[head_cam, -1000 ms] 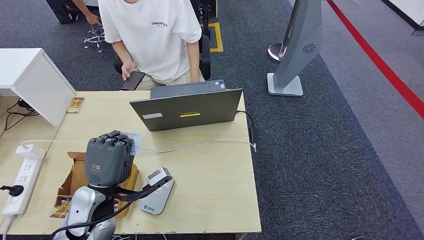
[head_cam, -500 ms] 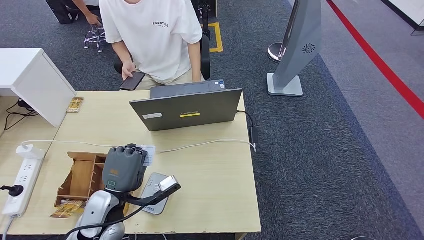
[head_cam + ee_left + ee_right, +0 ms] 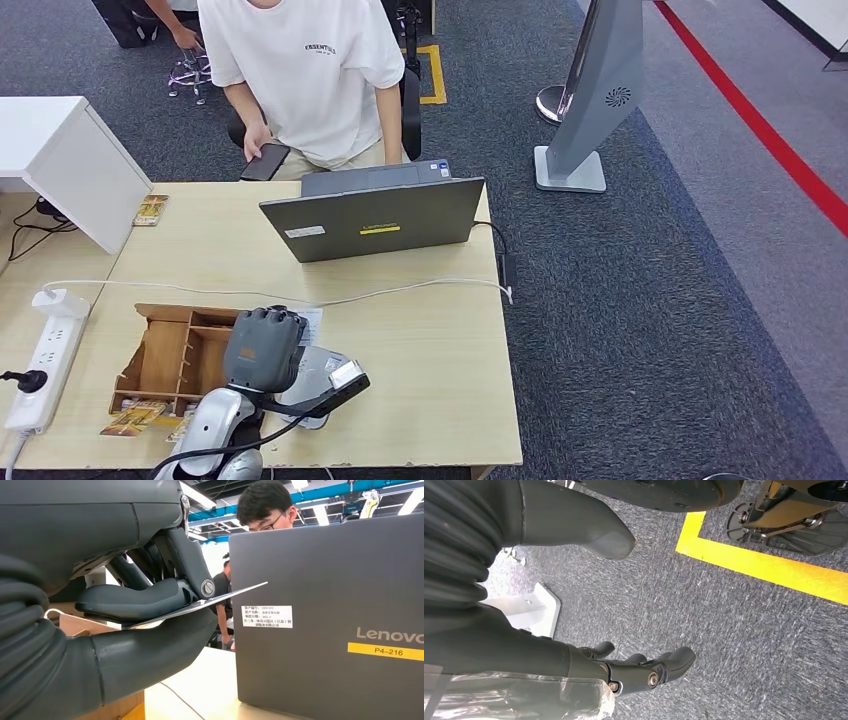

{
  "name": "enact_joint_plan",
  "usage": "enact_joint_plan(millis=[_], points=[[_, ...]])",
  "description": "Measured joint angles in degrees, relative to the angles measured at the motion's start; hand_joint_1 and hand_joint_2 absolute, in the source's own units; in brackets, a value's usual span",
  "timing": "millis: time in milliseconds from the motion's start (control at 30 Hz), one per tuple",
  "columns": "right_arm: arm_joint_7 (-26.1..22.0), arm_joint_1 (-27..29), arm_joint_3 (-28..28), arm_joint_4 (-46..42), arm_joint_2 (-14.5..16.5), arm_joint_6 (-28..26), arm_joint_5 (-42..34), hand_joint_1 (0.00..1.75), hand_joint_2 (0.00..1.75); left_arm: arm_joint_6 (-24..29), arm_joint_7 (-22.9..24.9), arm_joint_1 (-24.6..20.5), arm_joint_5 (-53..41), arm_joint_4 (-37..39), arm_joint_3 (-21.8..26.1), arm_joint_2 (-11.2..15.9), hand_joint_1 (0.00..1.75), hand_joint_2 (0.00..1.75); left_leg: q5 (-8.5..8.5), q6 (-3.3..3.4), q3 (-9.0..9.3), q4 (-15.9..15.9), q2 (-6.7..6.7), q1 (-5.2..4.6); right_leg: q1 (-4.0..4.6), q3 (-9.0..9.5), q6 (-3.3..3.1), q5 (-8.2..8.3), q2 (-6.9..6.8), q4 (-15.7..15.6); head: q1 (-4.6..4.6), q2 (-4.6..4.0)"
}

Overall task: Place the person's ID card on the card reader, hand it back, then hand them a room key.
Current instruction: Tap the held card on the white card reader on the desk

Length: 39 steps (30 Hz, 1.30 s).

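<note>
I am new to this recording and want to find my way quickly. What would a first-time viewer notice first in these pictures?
First, the robot's left hand near the table's front edge, pinching a thin card between thumb and fingers just above the grey card reader. Next, the open grey laptop at the far side, with a person in a white T-shirt behind it holding a phone.

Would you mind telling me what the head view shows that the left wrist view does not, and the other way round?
Head view alone: the card reader under the left robot hand, the wooden organizer, the power strip, and the person's phone.

Left wrist view alone: the card seen edge-on, pinched between the thumb and a finger of the hand, and the white sticker close enough to show printed lines.

Both: the grey laptop, the tabletop, the person behind it.
</note>
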Motion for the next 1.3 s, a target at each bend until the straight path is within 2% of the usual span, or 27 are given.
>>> enact_joint_plan(millis=[767,1300], points=[[0.0,0.0,0.0,0.0,0.0,0.1,0.5,0.00,1.75,-0.7,0.0,-0.1,0.0,2.7,0.0,-0.7,1.75,1.75,0.00,0.00,0.00,0.0,0.00,0.00,0.00,0.01,0.00,0.00,0.00,0.0,0.00,0.00],[0.0,0.0,0.1,0.0,0.0,0.4,1.3,0.00,1.75,-1.8,0.5,0.6,-1.1,10.9,-0.1,-3.0,1.75,1.75,0.00,0.00,0.00,0.0,-0.01,0.00,0.00,0.00,0.00,0.00,-0.01,0.0,0.00,0.00]])
